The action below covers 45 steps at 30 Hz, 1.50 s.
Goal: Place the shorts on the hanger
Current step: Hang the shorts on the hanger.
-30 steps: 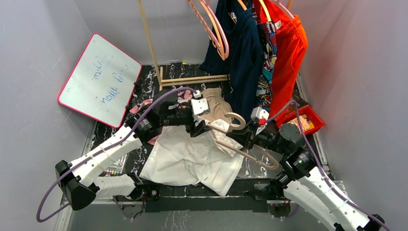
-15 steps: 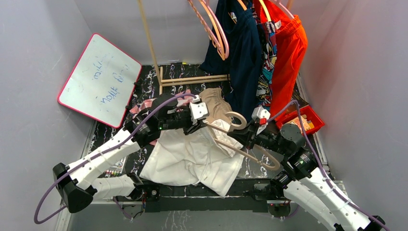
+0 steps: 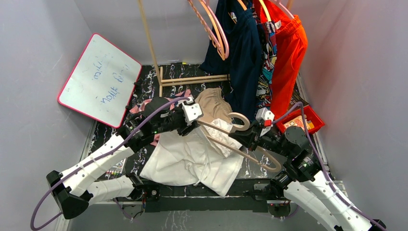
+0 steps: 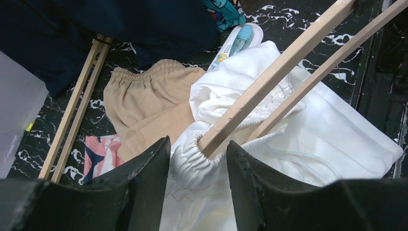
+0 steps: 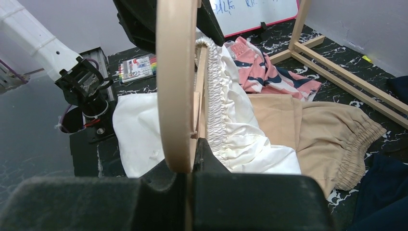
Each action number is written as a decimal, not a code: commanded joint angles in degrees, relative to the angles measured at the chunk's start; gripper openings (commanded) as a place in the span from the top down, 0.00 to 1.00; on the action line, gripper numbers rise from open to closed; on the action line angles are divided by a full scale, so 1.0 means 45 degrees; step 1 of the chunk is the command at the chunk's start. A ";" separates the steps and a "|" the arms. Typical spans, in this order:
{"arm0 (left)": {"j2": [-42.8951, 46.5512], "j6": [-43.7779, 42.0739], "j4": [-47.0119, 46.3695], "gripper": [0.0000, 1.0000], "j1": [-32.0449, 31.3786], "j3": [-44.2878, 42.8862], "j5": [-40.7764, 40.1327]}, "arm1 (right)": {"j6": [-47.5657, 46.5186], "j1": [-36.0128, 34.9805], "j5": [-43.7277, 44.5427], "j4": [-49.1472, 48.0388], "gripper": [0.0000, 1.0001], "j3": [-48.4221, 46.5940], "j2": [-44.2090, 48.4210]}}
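Straddling shorts waistband, left pincer ajar, hanger inside.

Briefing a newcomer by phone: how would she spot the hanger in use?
Find the wooden rack at the back, then the white shorts before it. The hanger pokes into their waistband: pale wood-coloured, unlike the pink hangers hung on the rack.
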State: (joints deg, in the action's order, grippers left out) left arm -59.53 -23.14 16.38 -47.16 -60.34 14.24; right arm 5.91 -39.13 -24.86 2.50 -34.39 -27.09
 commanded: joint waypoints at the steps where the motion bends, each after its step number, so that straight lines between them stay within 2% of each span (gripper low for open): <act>1: 0.0350 -0.0150 0.0393 0.53 0.0071 -0.0003 -0.0292 | 0.0340 -0.0081 -0.0220 -0.1689 1.00 -0.0843 0.0239; 3: 0.0409 -0.0152 0.0402 0.46 0.0072 -0.0037 -0.0173 | 0.0426 -0.0076 -0.0247 -0.1718 1.00 -0.0811 0.0305; 6: 0.0607 0.0058 0.0172 0.25 0.0072 -0.0186 0.0338 | 0.0609 -0.0086 -0.0351 -0.1889 1.00 -0.0683 0.0317; 8: 0.0845 0.0111 -0.0138 0.17 0.0082 -0.0293 0.0866 | 0.0713 -0.0078 -0.0360 -0.2091 1.00 -0.0582 0.0302; 12: 0.1354 0.0011 -0.0442 0.12 0.0069 -0.0694 0.1566 | 0.0720 -0.0066 -0.0407 -0.2182 1.00 -0.0572 0.0278; 19: 0.1846 -0.1838 0.2797 0.11 0.0070 -0.2202 0.2957 | 0.0316 -0.0086 -0.0753 -0.1453 1.00 -0.0888 0.0402; 23: 0.1896 -0.2442 0.5154 0.11 0.0075 -0.2791 0.3128 | 0.0266 -0.0065 -0.1032 -0.1209 1.00 -0.0934 0.0483; 26: 0.1788 -0.2570 0.6153 0.12 0.0073 -0.2949 0.3114 | 0.0170 -0.0078 -0.1339 -0.1047 1.00 -0.0964 0.0593; 30: 0.1623 -0.2658 0.6559 0.12 0.0069 -0.2861 0.3115 | -0.0110 -0.0065 -0.1831 -0.0652 1.00 -0.1040 0.0683; 38: 0.0980 -0.2689 0.6064 0.13 0.0072 -0.3381 0.3358 | -0.0654 -0.0092 -0.2632 0.0245 1.00 -0.1459 0.0543; 45: -0.0086 -0.2452 0.6709 0.21 0.0070 -0.3821 0.4192 | -0.1211 -0.0081 -0.2937 0.0444 1.00 -0.1508 0.0625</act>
State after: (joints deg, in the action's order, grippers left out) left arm -58.63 -34.70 44.25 -46.98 -75.66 29.28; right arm 2.72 -39.13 -35.88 7.03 -37.76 -24.86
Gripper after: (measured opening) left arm 0.818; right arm 0.078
